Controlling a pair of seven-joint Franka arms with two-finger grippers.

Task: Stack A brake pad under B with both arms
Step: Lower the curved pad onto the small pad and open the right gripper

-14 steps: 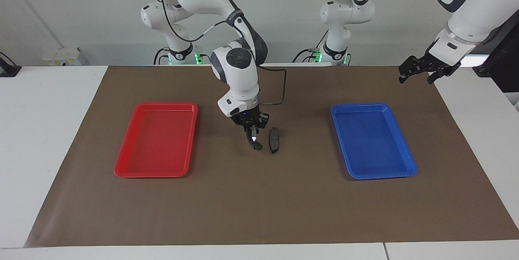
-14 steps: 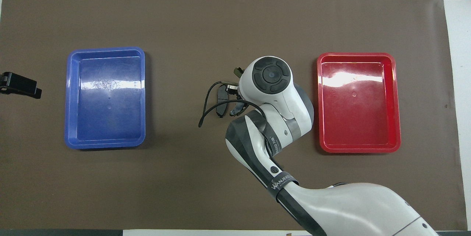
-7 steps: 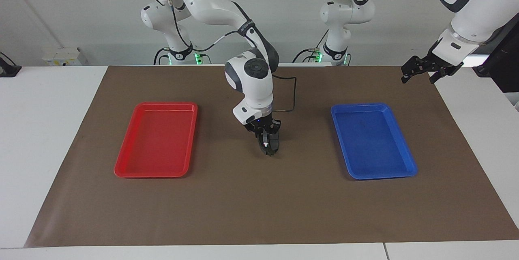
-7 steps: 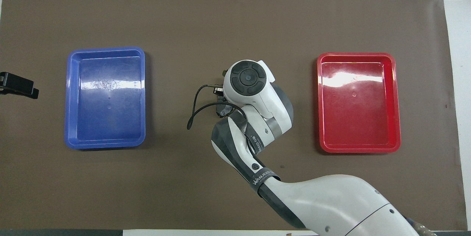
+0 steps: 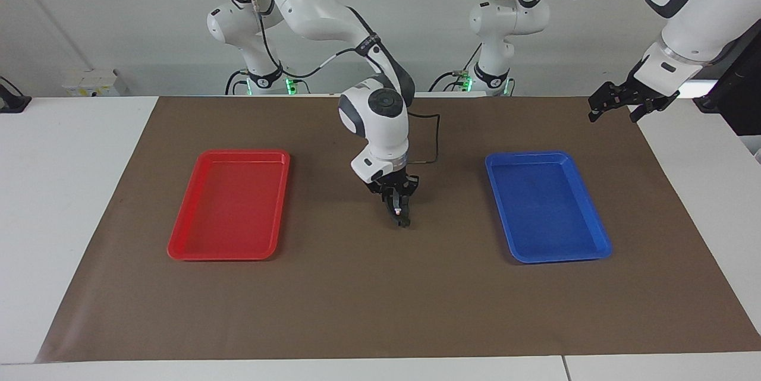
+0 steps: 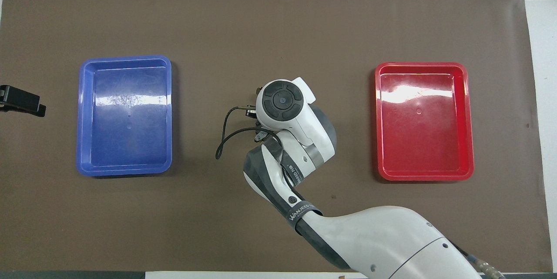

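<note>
since a second ago the right arm has swung toward the left arm's end of the tabletop, carrying its load from beside the resting pad to directly over it. right end effector (image 5: 402,214) is now low over the middle of the brown mat (image 5: 380,309), between the red tray (image 5: 229,205) and the blue tray (image 5: 547,205), fingers clenched on a dark pad that points downward; a small bright glint shows at the grip, which fits the b brake pad (image 5: 404,219). the a brake pad, seen lying on the mat earlier just beside the end effector, is hidden in the facing view by the end effector and its load, and in the overhead view by the right arm's wrist, so whether the held pad touches it cannot be told. in the overhead view the right wrist covers the stack spot and only a dark edge of the right end effector (image 6: 256,124) shows beside the looped cable (image 6: 224,139). left end effector (image 5: 618,101) waits, raised over the mat's edge at the left arm's end, fingers released and holding nothing; in the overhead view only its dark tip (image 6: 21,101) shows at the frame border. both trays hold nothing.
</note>
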